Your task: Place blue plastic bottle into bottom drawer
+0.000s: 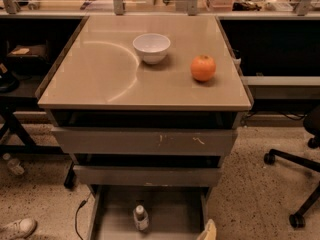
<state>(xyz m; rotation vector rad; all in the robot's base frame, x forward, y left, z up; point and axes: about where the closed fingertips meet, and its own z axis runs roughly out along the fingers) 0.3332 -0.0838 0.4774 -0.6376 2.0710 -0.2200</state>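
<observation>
The bottom drawer (170,211) is pulled out at floor level, its flat grey metal floor bounded by thin side rails. The bottle (141,217) stands upright on that floor, left of centre. It is clear plastic with a white cap, and bare floor lies on both sides of it.

Only the pale, rounded tip of the tool (208,231) shows, at the drawer's right rail and bottom edge, well apart from the bottle. Its spread cannot be told.

Above, two grey drawer fronts overhang the drawer's back: a plain one (145,176) and a scratched one (125,141). The smooth tan counter (100,79) carries a round white bowl (151,47) and an orange (203,67), set apart. A chair leg (295,160) crosses the speckled floor (250,184) to the right.
</observation>
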